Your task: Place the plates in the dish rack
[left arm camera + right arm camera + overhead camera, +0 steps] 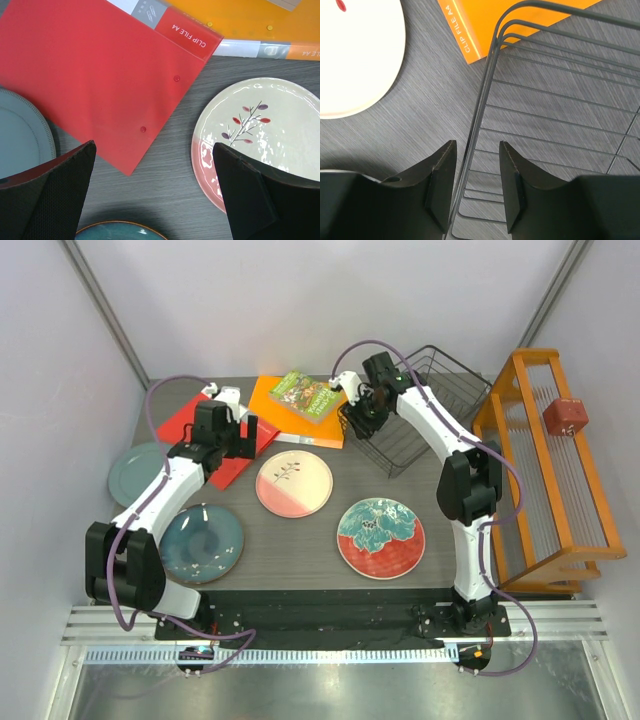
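At the upper centre of the top view, the right gripper (476, 145) straddles the dish rack's (415, 445) side wire, jaws partly apart and not yet pinching. All 4 plates (294, 483) lie outside it, centre and left. The left gripper (154, 146) gapes wide, empty.

On the desk (300, 550) lie 4 plates: the far-left plate (135, 472) at the left edge, the near-left plate (202, 543) before it, the middle plate (294, 483) centrally, and the near-right plate (381, 537) before and right of that. Behind lie the left file (178, 423) and the right file (275, 410), with a book (306, 397) on the latter. The dish rack (415, 440) sits back right, with the wooden rack (545, 470) to its right. The right hand (477, 147) straddles the dish rack's wall.
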